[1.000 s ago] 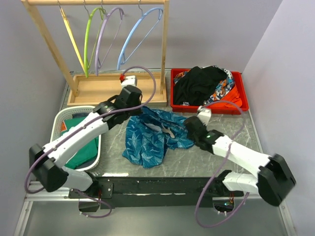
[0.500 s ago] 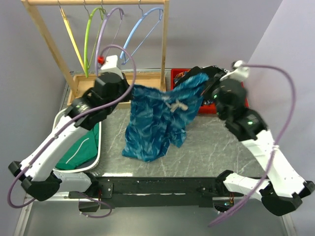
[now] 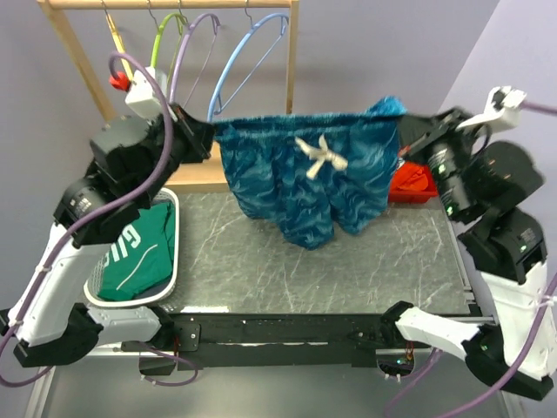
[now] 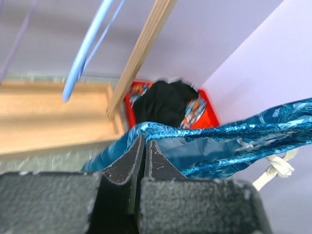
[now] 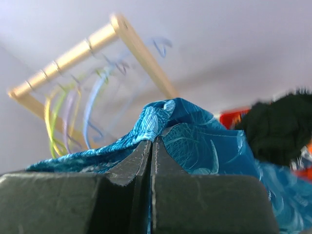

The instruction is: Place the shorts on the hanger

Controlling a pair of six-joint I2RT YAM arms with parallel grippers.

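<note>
Shorts (image 3: 313,174): held aloft over the bench's (image 3: 392,261) far edge, waistband stretched.
Left gripper (image 3: 211,133): jaws pinched on one waistband corner.
Right gripper (image 3: 404,131): jaws pinched on the other corner.
Light-blue hanger (image 3: 248,61): hung at the rack's (image 3: 291,78) right end.

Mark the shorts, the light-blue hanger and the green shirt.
shorts (image 3: 270,174), top view, fabric below waistband.
light-blue hanger (image 4: 87,48), left wrist view, its arm.
green shirt (image 3: 144,266), top view, fabric below lettering.
</note>
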